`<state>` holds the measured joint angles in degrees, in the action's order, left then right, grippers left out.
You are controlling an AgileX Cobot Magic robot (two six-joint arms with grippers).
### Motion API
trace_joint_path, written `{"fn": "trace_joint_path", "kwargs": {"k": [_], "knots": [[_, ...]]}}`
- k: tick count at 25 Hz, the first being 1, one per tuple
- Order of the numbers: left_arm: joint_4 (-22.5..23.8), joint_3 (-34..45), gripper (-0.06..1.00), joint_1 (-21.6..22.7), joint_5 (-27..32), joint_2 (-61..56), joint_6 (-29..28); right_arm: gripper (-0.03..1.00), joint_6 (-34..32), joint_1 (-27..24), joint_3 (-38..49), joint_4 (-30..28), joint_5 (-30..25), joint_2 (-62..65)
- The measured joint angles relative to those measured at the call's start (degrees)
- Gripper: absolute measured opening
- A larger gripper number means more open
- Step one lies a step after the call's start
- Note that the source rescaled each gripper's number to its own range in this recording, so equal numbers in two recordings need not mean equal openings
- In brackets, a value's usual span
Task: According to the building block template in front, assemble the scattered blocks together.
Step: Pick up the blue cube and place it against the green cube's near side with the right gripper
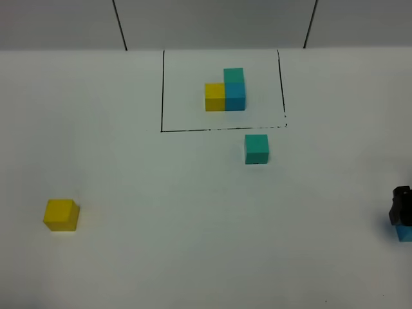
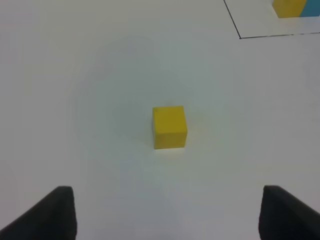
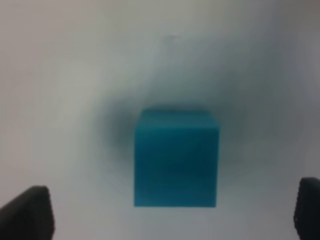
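Exterior high view: you have the building block template (image 1: 225, 90), an L of yellow, blue and teal-green, inside the black frame (image 1: 162, 90) at the far side of the table (image 1: 161, 225). The teal-green block (image 1: 256, 149) sits just outside the frame's near line. The yellow block (image 1: 61, 214) lies well apart, near left. The blue block (image 1: 404, 232) shows only as a sliver at the right edge, under the right gripper (image 1: 400, 205). Left wrist view: only here do you see the left gripper (image 2: 170, 215), jaws apart, holding nothing, the yellow block ahead and untouched, a frame corner beyond. Right wrist view, blurred: the whole blue block lies in the gap of the widely parted jaws, touching neither; nothing gripped.
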<state>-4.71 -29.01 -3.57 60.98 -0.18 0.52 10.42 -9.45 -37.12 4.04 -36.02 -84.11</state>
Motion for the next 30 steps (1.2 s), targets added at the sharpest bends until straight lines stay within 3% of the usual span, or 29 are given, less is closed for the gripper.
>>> {"fn": "trace_joint_path", "kwargs": {"k": [10,25,30], "knots": [[0.00,0.00,0.62,0.00,0.00,0.00,0.00,0.91,9.00,-4.32,0.11,5.20,2.77,-5.91],[0.00,0.00,0.62,0.00,0.00,0.00,0.00,0.83,9.44,-4.32,0.24,7.27,6.96,-11.88],[0.00,0.00,0.62,0.00,0.00,0.00,0.00,0.75,9.44,-4.32,0.24,7.53,7.02,-13.48]]}}
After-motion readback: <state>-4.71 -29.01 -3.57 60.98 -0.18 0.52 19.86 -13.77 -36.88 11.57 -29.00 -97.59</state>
